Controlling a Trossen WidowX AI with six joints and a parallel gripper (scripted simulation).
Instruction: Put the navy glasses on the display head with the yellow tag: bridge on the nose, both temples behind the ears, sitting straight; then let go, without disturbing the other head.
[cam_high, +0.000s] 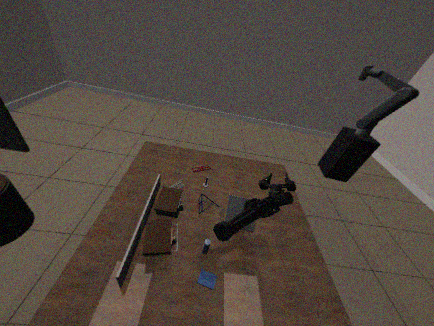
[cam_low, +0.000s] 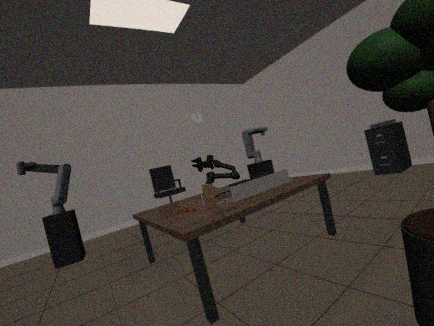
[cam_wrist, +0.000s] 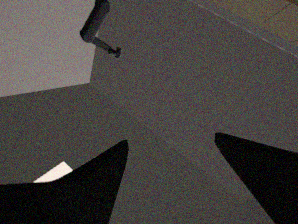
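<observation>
Dark thin-framed glasses (cam_high: 201, 203), which look like the navy pair, lie near the middle of the table in the top view. Left of them stand two brown block-like shapes, a far one (cam_high: 169, 199) and a near one (cam_high: 158, 237), which look like the display heads. I cannot make out a yellow tag on either. My gripper (cam_high: 278, 179) (cam_low: 194, 163) (cam_wrist: 170, 140) is open and empty. It is raised, well right of the glasses in the top view. The wrist view shows only wall and ceiling between the fingers, with neither glasses nor heads.
A long pale board (cam_high: 139, 227) (cam_low: 260, 186) stands left of the brown shapes. Red glasses (cam_high: 201, 169) lie at the far side. A small upright item (cam_high: 205, 183), another small item (cam_high: 206, 246), a blue cloth (cam_high: 207, 279) and a grey mat (cam_high: 236, 204) are on the table.
</observation>
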